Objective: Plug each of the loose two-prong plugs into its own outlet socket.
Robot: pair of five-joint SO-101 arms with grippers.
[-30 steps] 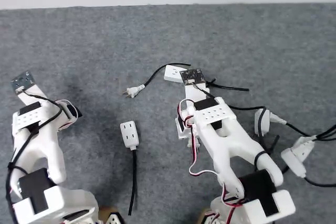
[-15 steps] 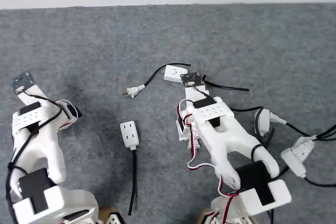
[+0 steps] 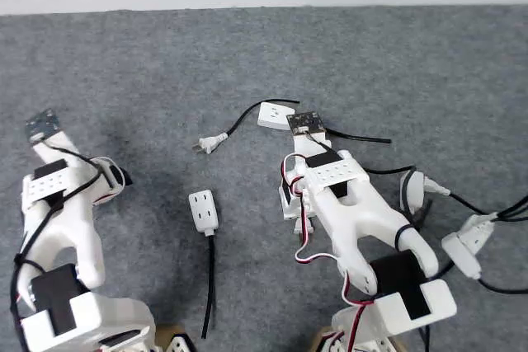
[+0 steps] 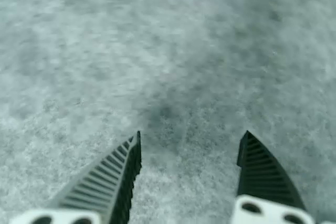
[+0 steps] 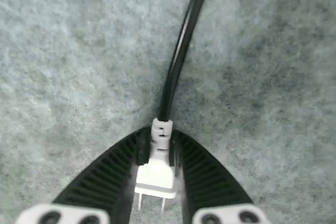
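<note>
The left jaws stand spread above the grey table [image 4: 157, 51]. Between the two arms a white outlet socket [image 3: 203, 210] lies flat. A loose two-prong plug [image 3: 213, 143] lies near it, farther from the arms, and then comes a second socket [image 3: 275, 113]. The right jaws pinch a white plug [image 5: 156, 169] by its sides, and its black cord [image 5: 181, 45] runs away over the table.

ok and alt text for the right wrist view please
The right gripper is shut on a white two-prong plug, its two prongs pointing back toward the camera. The plug's black cord runs away from the gripper across grey carpet.
</note>
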